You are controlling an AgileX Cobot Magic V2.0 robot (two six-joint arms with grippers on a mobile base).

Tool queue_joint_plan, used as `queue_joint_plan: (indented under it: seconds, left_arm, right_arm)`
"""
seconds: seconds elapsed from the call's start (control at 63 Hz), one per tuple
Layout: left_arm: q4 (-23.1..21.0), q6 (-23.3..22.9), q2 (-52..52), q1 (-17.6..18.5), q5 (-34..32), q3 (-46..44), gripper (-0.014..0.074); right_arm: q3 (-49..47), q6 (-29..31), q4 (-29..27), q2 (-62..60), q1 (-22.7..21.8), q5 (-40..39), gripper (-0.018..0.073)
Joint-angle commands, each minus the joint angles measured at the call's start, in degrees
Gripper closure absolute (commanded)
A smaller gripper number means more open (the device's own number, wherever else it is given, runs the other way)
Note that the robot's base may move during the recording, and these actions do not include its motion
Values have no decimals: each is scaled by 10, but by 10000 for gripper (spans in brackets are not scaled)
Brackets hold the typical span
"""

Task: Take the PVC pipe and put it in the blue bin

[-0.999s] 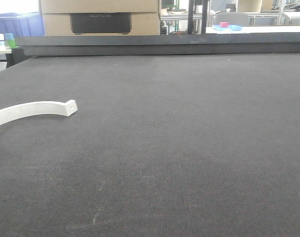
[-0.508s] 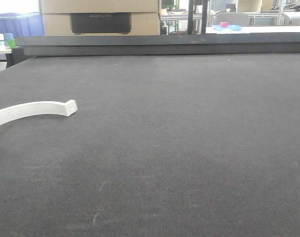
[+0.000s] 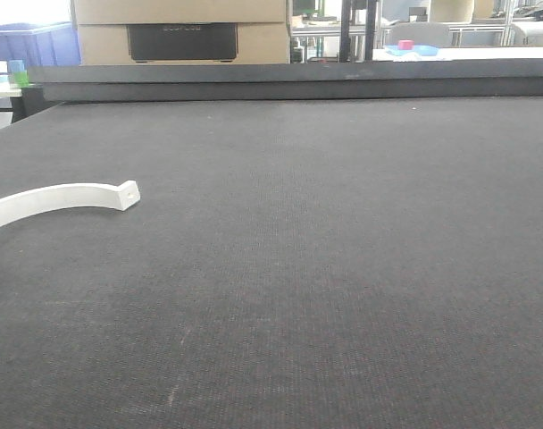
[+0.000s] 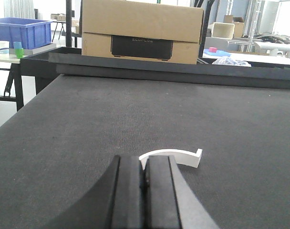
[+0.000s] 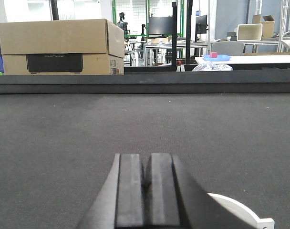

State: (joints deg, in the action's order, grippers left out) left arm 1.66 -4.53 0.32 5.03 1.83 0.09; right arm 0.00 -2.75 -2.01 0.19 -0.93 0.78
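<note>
Left claw closed, PVC pipe just ahead

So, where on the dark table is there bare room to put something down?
Nearly everywhere: the table mat is bare from the PVC pipe rightward and back to the raised rail. Only the left edge is occupied.

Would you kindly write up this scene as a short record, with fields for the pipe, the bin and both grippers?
surface: dark table mat
PVC pipe: white, curved, lying flat at the mat's left side, not grasped
blue bin: off the mat, beyond its far left corner
left gripper: shut, empty, pipe just ahead of it
right gripper: shut, empty
background: cardboard box behind the table's far edge
task state: pipe not yet picked up
</note>
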Motion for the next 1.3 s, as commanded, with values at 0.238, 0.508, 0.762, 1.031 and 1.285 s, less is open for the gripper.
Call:
queue_joint_plan:
  seconds: [0.238,0.508,0.762,1.031,1.285]
  left_arm:
    - [2,0,-3,-2,-69,-19,707]
    - [8,0,26,-2,15,-140,707]
    - [2,0,173,-2,115,-293,707]
    - [1,0,368,-2,355,-512,707]
    - [-2,0,533,-2,439,-582,707]
  right_arm:
    - [0,8,3,-2,-2,-205,727]
    - [-93,18,3,-1,-2,-169,727]
    - [-231,18,-38,99,-2,-38,727]
    - [-421,18,-45,273,-2,223,727]
    - [-461,18,-45,457,-2,318,727]
